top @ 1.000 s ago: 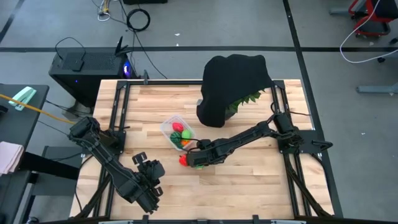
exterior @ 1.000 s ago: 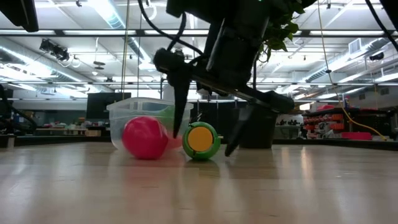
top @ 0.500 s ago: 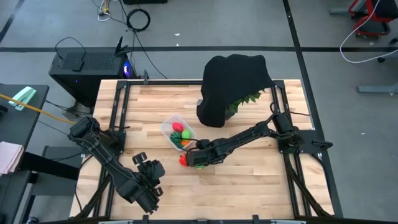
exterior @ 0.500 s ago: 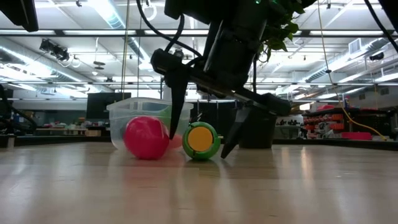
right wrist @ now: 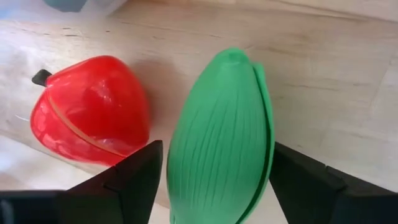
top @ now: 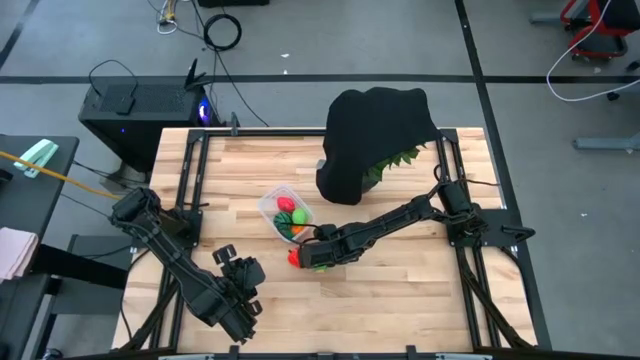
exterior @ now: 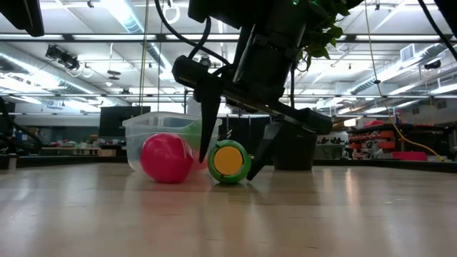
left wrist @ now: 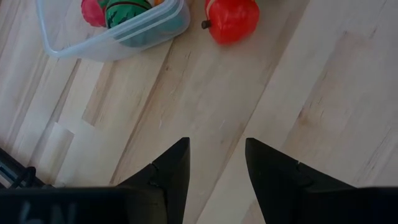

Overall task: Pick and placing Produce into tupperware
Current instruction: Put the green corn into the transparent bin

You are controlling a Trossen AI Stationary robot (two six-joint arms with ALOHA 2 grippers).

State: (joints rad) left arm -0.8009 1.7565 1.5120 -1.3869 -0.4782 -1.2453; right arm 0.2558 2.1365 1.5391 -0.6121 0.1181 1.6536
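Tupperware (top: 279,207) near the middle of the table (top: 400,290), a clear box with rounded corners, already with a red toy, a dark-green striped ball (top: 297,215) and a bit of orange inside. Just outside its 5 o'clock corner, on the bare wood, a red toy (top: 295,258) with a small dark stem, and right beside that, at 3 o'clock of it, a light green ribbed toy (right wrist: 221,140) with an orange round face on one end, seen in the low view (exterior: 228,162). Right gripper (top: 314,258) down at the table over this green toy, reaching in from the 3 o'clock side of the table; fingers spread, one on each side of the green toy (exterior: 211,118), close to it but not clearly pressing, so released and not yet clenched. Red toy next to one finger, outside the gap, and very near or touching the green toy; cannot tell which. Left gripper (top: 240,275) well apart, toward 7 o'clock of the tupperware, high over the wood, with fingers (left wrist: 171,168) parted and nothing between them. From the left wrist, the tupperware (left wrist: 106,43) and the red toy (left wrist: 231,20) visible farther off. At 1 o'clock of the tupperware, a black cloth (top: 375,140) over spiky green leaves (top: 398,160).
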